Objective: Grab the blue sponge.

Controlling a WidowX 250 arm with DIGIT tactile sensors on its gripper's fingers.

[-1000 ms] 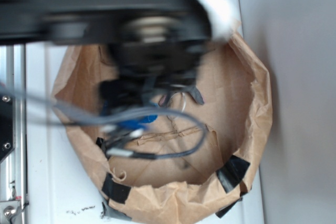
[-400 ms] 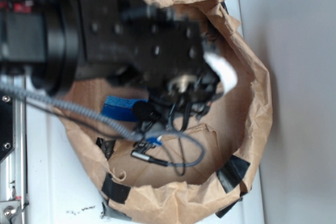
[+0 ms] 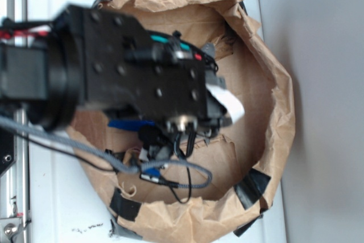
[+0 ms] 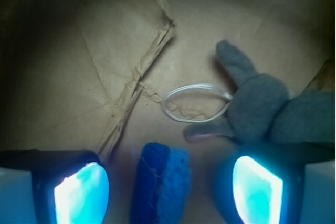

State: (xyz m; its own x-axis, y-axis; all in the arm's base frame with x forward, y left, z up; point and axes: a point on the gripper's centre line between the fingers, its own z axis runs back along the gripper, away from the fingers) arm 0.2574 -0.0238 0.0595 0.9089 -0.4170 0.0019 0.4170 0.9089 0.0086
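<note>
2 fingers (image 4: 81, 192) of the gripper (image 4: 168, 190) stand wide apart, unclosed, flanking the blue sponge (image 4: 160, 182). Grey plush (image 4: 257, 108) lies beside a clear loop (image 4: 197, 102).

Arm (image 3: 114, 78) enters from 9 o'clock in exterior view, black wrist block pointing down, cables trailing toward 6 o'clock. Gripper (image 4: 168, 190) seen in wrist view: jaws spread wide, one pad (image 4: 81, 192) at 7 o'clock, the other at 5 o'clock, nothing clamped between them.
</note>
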